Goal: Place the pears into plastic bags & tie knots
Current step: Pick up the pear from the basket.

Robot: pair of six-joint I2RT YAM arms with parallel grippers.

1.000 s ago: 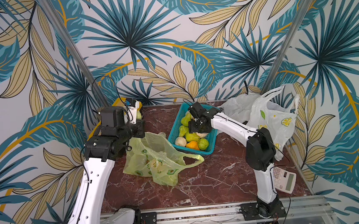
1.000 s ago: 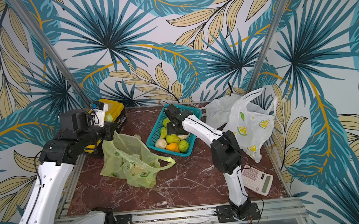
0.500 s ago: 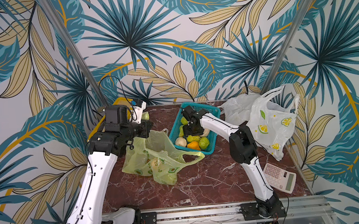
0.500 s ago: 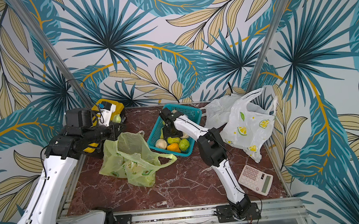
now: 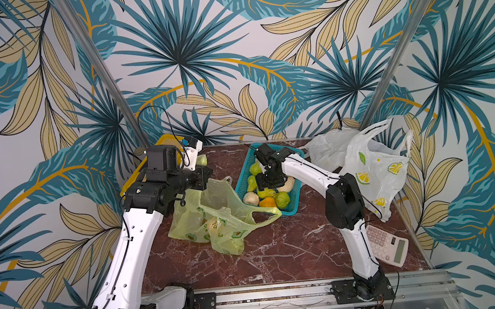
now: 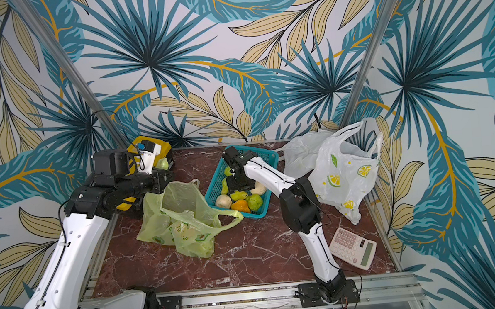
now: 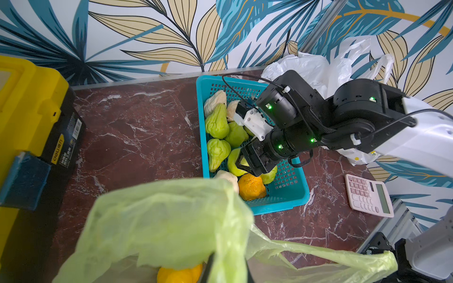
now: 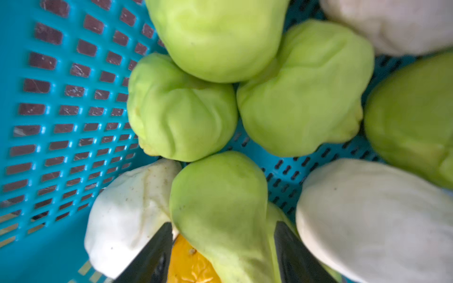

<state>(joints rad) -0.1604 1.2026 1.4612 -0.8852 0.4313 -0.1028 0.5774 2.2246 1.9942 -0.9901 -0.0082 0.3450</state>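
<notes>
Three bags (image 5: 376, 168); one basket (image 7: 277, 204), calculator (image 5: 387, 245), toolbox (image 7: 24, 98); pears (image 8: 181, 115) uncountable.

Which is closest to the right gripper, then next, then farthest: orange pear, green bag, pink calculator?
From the right gripper, in a top view:
1. Orange pear-shaped fruit, just beside it in the teal mesh basket.
2. Translucent lime-green plastic bag, beside the basket.
3. Pink calculator, at the table's front corner.

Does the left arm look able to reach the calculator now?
Probably not: its tool is shut on the green bag, and the calculator lies at the opposite side, beyond the right arm.
</notes>
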